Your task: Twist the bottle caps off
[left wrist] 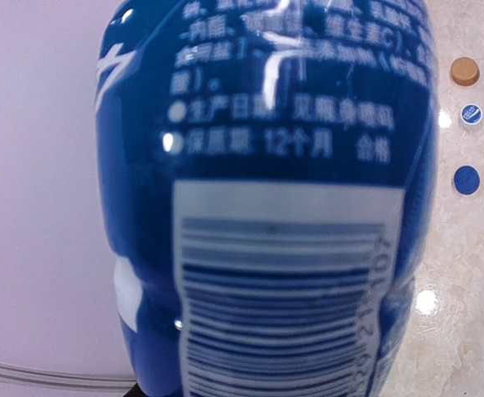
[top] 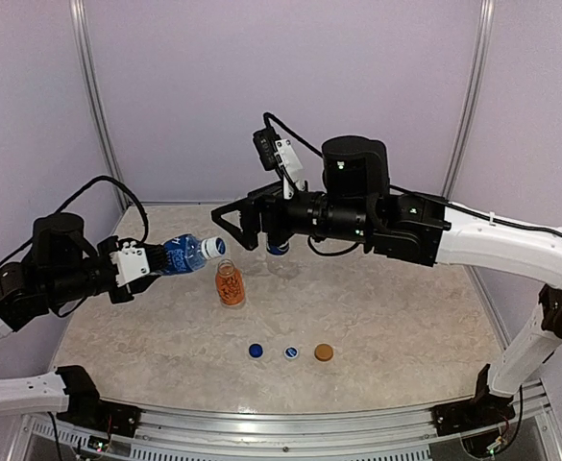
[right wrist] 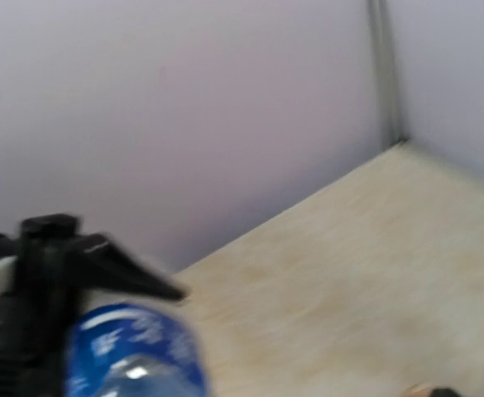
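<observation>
My left gripper is shut on the clear bottle with the bright-blue label and holds it tilted above the table, its neck end pointing right. The label fills the left wrist view and hides the fingers. My right gripper is open in the air, just right of and above that neck end. One of the left gripper's black fingers shows blurred beside the blue bottle. The short orange bottle stands uncapped below them. A dark-blue piece shows under the right arm, mostly hidden. The clear unlabelled bottle is not visible.
Three loose caps lie in a row near the table's front: blue, white and blue, orange. They also show in the left wrist view, the orange one farthest. Lilac walls close the back and sides.
</observation>
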You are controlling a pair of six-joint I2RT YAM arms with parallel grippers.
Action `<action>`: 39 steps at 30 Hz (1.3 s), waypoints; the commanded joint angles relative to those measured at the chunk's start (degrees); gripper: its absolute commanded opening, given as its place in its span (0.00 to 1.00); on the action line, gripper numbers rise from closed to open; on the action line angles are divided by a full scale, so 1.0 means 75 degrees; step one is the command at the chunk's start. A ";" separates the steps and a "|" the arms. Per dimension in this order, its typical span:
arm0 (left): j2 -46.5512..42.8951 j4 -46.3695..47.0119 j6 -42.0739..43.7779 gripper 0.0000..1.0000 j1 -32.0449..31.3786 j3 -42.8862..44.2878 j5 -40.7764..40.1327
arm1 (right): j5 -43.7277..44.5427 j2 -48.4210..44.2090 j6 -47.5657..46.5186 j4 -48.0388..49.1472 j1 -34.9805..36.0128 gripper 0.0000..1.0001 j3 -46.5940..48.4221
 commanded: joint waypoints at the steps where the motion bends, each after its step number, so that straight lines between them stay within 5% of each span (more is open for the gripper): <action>1: 0.0029 0.0342 0.0147 0.28 -0.0040 -0.0095 -0.0268 | -0.0982 0.0331 0.2277 -0.0846 0.0044 0.90 0.0348; 9: 0.0032 0.0355 0.0207 0.28 -0.0040 -0.0088 -0.0270 | -0.1693 0.0784 0.2591 -0.1206 0.0046 0.56 0.0678; 13: 0.0018 0.0354 0.0262 0.28 -0.0040 -0.0092 -0.0276 | -0.2027 0.0956 0.2642 -0.1246 0.0040 0.50 0.0744; 20: -0.0022 0.0277 0.0251 0.28 -0.0040 -0.0087 -0.0224 | -0.2063 0.1008 0.2527 -0.1242 0.0040 0.00 0.0813; 23: -0.0056 0.0000 0.0176 0.27 -0.0040 -0.0028 -0.0017 | -0.2159 0.1043 0.1904 -0.1422 0.0102 0.00 0.0972; 25: -0.0093 -0.0513 0.0049 0.26 -0.0040 0.0104 0.0364 | -0.1869 0.1151 0.0369 -0.2094 0.0408 0.00 0.1375; 31: -0.0040 -0.2922 -0.0237 0.24 -0.0040 0.0770 0.2165 | 0.2095 0.1152 -0.5779 -0.2752 0.2532 0.00 0.1197; 35: -0.0014 -0.3726 0.0108 0.25 -0.0084 0.0874 0.2501 | 0.5258 0.1128 -0.9918 -0.0685 0.3487 0.00 -0.0387; 39: 0.0000 -0.4012 0.0449 0.25 -0.0096 0.0845 0.2419 | 0.6681 0.1249 -1.4479 0.2850 0.3642 0.00 -0.1768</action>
